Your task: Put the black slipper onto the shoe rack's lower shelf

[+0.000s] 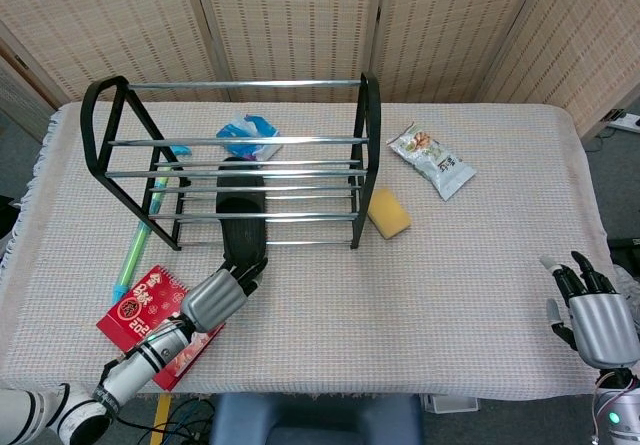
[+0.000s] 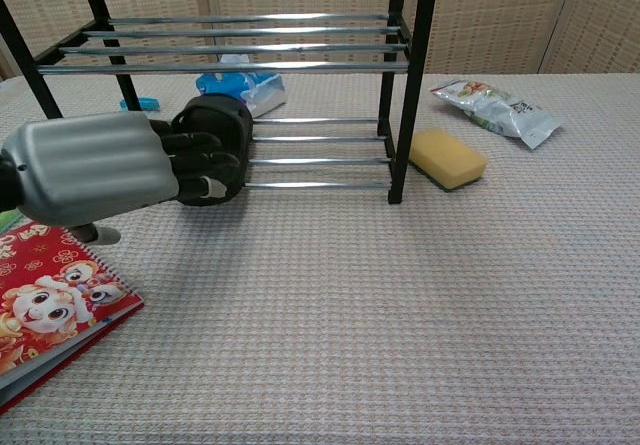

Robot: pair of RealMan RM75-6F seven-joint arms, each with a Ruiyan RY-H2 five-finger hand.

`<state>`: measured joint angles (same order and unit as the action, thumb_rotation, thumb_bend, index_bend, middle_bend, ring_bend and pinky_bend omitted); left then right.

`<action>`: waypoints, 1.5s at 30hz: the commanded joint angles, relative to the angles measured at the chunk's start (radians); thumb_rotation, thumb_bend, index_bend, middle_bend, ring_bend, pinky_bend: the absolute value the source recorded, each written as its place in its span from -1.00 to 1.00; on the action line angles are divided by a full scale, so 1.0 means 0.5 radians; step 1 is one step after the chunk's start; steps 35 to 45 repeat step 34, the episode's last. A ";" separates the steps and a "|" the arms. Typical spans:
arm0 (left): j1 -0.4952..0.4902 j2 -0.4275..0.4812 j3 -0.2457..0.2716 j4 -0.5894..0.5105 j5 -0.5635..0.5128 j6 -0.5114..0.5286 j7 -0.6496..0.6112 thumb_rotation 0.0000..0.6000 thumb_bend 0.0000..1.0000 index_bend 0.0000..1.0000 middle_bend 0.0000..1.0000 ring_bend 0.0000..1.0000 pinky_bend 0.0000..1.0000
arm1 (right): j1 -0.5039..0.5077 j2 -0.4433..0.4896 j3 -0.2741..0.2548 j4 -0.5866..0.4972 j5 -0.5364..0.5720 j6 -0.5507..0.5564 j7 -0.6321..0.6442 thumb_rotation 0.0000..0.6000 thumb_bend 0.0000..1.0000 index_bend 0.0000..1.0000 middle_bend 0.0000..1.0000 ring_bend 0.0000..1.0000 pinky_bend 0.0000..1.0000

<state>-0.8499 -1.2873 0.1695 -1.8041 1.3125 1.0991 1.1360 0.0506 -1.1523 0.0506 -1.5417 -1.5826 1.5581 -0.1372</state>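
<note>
Black slipper is seen lying on the lower shelf of the shoe rack, its near end poking out past the front rail. The left hand is placed just in front of it, the dark fingers loosely spread beside the slipper's near end, gripping nothing; contact cannot be told. The right hand is held well apart, fingers spread, empty.
</note>
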 commanded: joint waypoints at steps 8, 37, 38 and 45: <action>0.436 0.277 0.150 -0.072 0.270 0.389 -0.726 1.00 -0.56 -0.61 -0.92 -0.97 -0.35 | 0.032 0.030 -0.006 -0.018 -0.025 -0.042 0.047 1.00 0.07 -0.69 -0.42 -0.73 -0.44; 1.290 0.283 -0.213 0.442 -0.128 0.940 -2.173 1.00 -0.56 -0.62 -0.82 -0.88 -0.36 | 0.139 0.116 -0.074 -0.076 -0.131 -0.180 0.358 1.00 0.07 -0.69 -0.42 -0.73 -0.48; 1.290 0.283 -0.213 0.442 -0.128 0.940 -2.173 1.00 -0.56 -0.62 -0.82 -0.88 -0.36 | 0.139 0.116 -0.074 -0.076 -0.131 -0.180 0.358 1.00 0.07 -0.69 -0.42 -0.73 -0.48; 1.290 0.283 -0.213 0.442 -0.128 0.940 -2.173 1.00 -0.56 -0.62 -0.82 -0.88 -0.36 | 0.139 0.116 -0.074 -0.076 -0.131 -0.180 0.358 1.00 0.07 -0.69 -0.42 -0.73 -0.48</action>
